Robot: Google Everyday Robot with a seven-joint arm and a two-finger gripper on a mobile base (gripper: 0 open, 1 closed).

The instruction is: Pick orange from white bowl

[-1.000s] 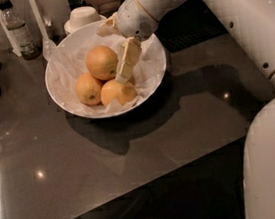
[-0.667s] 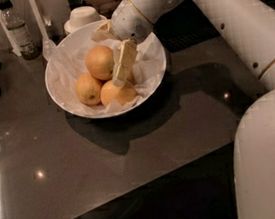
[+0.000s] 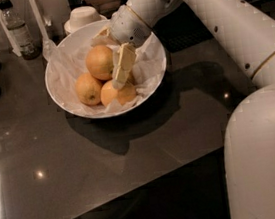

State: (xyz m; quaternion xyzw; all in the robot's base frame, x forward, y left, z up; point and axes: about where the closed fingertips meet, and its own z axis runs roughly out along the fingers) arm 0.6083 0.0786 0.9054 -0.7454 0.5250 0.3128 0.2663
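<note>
Your gripper (image 3: 121,74) hangs down inside the white bowl (image 3: 60,102), just right of the orange (image 3: 99,62), which sits on top of the pile of fruit. The gripper is released.

A dark, glossy desk (image 3: 148,155) is seen, with small light glints and a pale glare at its left edge mirrored in it. Below its near edge a dark floor (image 3: 141,214) is made out. The jaws are held over the desk's far half.
</note>
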